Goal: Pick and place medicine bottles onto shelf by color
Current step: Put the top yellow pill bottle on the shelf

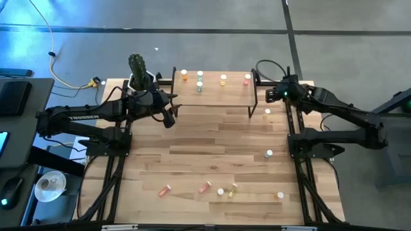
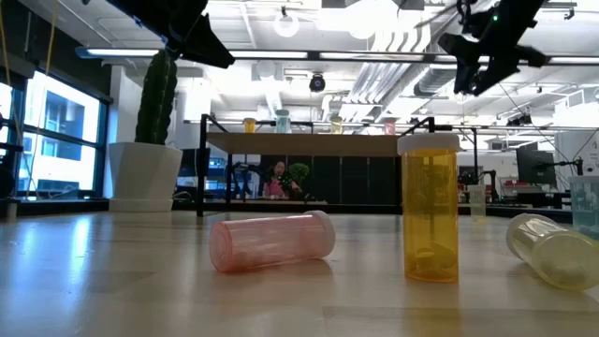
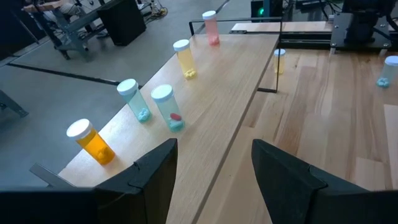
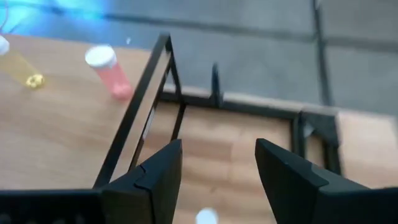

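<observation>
Table (image 1: 212, 147): wooden, loose medicine bottles (image 1: 205, 187) near its front edge.
Shelf (image 1: 218, 95): five bottles standing along its back.
Left gripper (image 3: 214, 171): jaws half open, empty, at shelf's left end.
Right gripper (image 4: 217, 171): jaws half open, empty, beside shelf's right end.

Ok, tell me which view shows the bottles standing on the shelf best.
Left wrist view: all five bottles stand close and distinct on the shelf. High view shows them tiny, low view distant, right wrist view only two.
</observation>
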